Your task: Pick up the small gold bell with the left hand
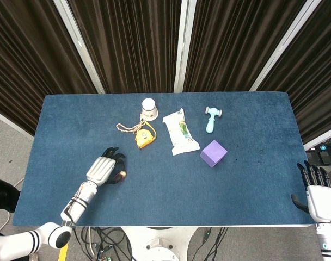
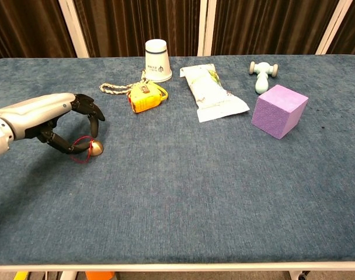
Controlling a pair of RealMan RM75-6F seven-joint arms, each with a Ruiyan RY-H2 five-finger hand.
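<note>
The small gold bell (image 2: 96, 149) with its red cord loop rests on the blue table at the front left, also seen as the bell (image 1: 122, 174) in the head view. My left hand (image 2: 46, 115) arches over it from the left. Its dark fingers (image 2: 94, 123) curl down onto the bell's top while the thumb reaches in low at the cord, so the bell is pinched between them. My right hand (image 1: 319, 197) hangs off the table's front right corner, fingers spread, holding nothing.
Behind the bell lie a yellow tape measure (image 2: 143, 98) with a braided cord and an upturned white paper cup (image 2: 157, 60). Further right are a white snack packet (image 2: 212, 93), a purple cube (image 2: 279, 109) and a light blue toy hammer (image 2: 263, 74).
</note>
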